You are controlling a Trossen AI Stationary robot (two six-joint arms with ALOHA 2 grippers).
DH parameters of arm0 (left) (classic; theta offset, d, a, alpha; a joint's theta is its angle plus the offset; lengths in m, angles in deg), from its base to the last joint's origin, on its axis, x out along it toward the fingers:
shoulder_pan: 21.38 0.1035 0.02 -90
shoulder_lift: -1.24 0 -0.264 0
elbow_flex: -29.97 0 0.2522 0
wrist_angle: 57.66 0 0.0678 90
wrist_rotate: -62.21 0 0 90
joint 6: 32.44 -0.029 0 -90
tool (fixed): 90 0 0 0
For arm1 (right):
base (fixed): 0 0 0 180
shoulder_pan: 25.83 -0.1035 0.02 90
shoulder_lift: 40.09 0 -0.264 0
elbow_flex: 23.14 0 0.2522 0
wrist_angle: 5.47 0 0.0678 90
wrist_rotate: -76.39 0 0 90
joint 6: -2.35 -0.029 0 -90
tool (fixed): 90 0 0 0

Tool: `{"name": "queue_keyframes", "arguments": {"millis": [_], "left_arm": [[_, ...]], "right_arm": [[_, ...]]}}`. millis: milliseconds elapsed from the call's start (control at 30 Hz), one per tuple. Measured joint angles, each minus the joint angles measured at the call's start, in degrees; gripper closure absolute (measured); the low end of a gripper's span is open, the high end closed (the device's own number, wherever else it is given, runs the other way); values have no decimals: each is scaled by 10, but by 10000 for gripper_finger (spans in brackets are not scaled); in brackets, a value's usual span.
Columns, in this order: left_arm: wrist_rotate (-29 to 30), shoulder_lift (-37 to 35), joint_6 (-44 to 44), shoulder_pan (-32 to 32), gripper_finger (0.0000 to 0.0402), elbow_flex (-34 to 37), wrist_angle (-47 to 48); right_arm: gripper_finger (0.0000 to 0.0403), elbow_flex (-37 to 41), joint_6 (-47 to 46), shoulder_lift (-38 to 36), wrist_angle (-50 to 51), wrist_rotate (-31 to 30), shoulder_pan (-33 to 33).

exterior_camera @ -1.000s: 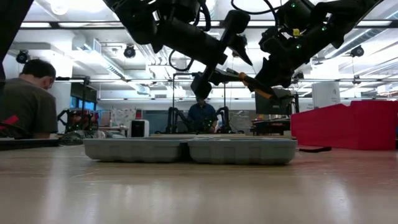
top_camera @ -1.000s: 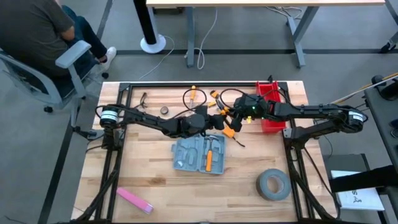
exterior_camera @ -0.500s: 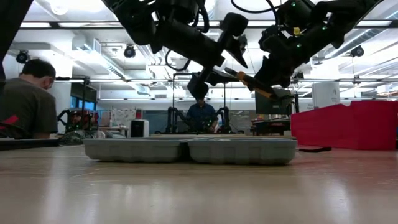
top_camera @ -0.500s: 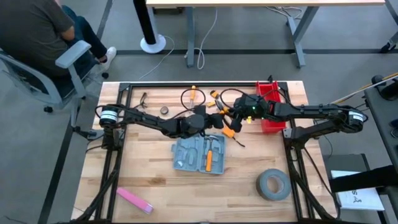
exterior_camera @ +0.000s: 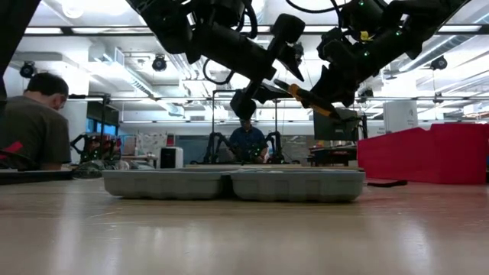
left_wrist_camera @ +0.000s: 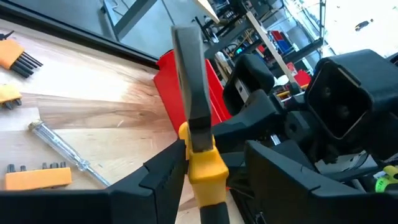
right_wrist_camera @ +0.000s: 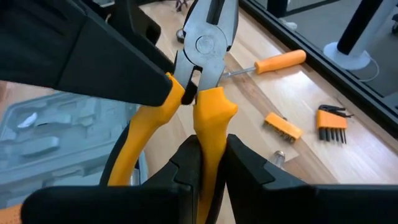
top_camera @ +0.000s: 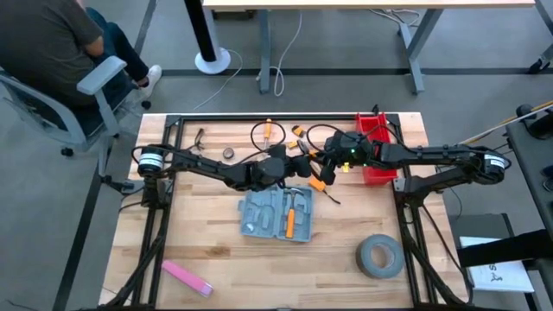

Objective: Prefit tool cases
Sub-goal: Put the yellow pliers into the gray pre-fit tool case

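1. Just below the middle of the tabletop (top_camera: 216, 250), the blue-grey tool case (top_camera: 276, 215) lies open and flat. One tool is already seated in its recesses, an orange-handled one toward its 3 o'clock side. The low view shows both halves resting level.

2. Up at 12 o'clock from the case, both arms meet in the air over a pair of yellow-handled pliers (right_wrist_camera: 202, 56). The right gripper (right_wrist_camera: 208, 155) has its fingers squeezed together on one yellow handle. The left gripper (left_wrist_camera: 205, 171) has its fingers set around the pliers near the pivot, and they look like they're touching, but I can't tell if they're really gripping or just cradling it.

3. My worry: looks like a mid-air handover, with both arms on one tool. If the right lets go before the left has a firm pinch, the pliers could swing on that pivot or drop.

4. The second handle hangs free in the right wrist view, so the pliers may flop open, and then they probably won't line up with their recess.

5. A drop would land on or beside the case and might knock out the tool already seated in it.

6. Farther out there's clutter at 12 to 1 o'clock: an orange screwdriver (right_wrist_camera: 273, 62), a hex key set (right_wrist_camera: 329, 123), a bit holder (right_wrist_camera: 283, 126) and the red bin (top_camera: 373, 147). The two wrists are close together, so a bump between them seems possible too.

7. The grey tape roll (top_camera: 379, 257) at 4 o'clock and a pink block (top_camera: 187, 277) at 8 o'clock are well clear.
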Motion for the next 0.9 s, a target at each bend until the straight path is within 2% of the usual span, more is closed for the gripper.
{"name": "queue_keyframes", "arguments": {"millis": [333, 600, 900], "left_arm": [[0, 0, -4, 1, 254, 0, 0], [1, 0, -14, 1, 326, 1, 2], [-2, 0, -21, 0, 340, 1, 0]], "right_arm": [[365, 0, 0, 0, -2, 3, -1], [365, 0, 0, 0, 0, 3, -8], [353, 1, 0, 0, 3, 2, -20]]}}
